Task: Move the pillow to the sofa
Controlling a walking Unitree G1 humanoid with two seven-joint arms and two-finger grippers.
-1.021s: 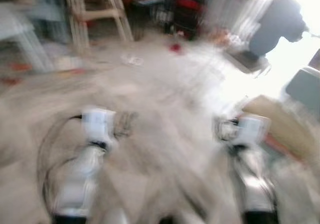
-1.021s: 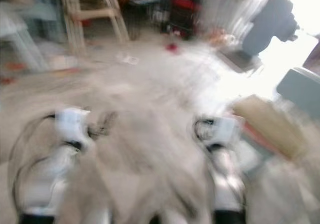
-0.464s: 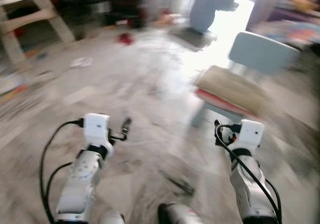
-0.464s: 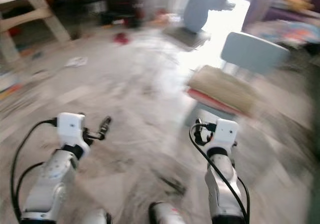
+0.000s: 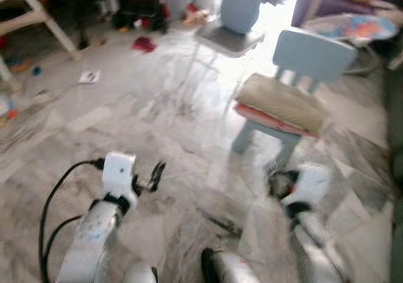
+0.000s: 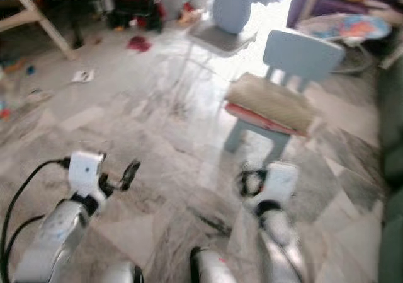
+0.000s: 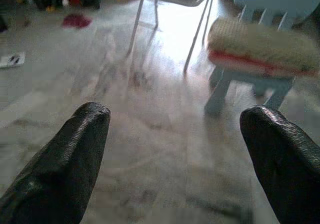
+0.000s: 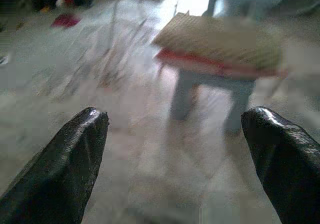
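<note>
Clutter is your first hazard: on the far left of the head views a white wooden stand splays its legs onto the floor, with a scrap of paper and a red rag lying loose beyond it, and any of these could slide under a foot if you swing wide that way. Your left gripper hangs low over bare floor, its fingers wide apart and empty. The floor is pale veined marble, glossy and glaring where daylight falls, so I judge it slippery and apt to hide small things in the shine. Ahead in the middle stands a thin-legged chair; its legs are easy to clip. Right of it is a low blue chair, and the pillow, tan on top with a red edge below, lies across the seat and overhangs it. A careless nudge could tip that light chair or push the pillow off. Your right gripper points at it from near, fingers spread and holding nothing; the arm is blurred in the head views, so a reach now may land badly. At the far right edge a dark green shape, perhaps the sofa, runs alongside.
</note>
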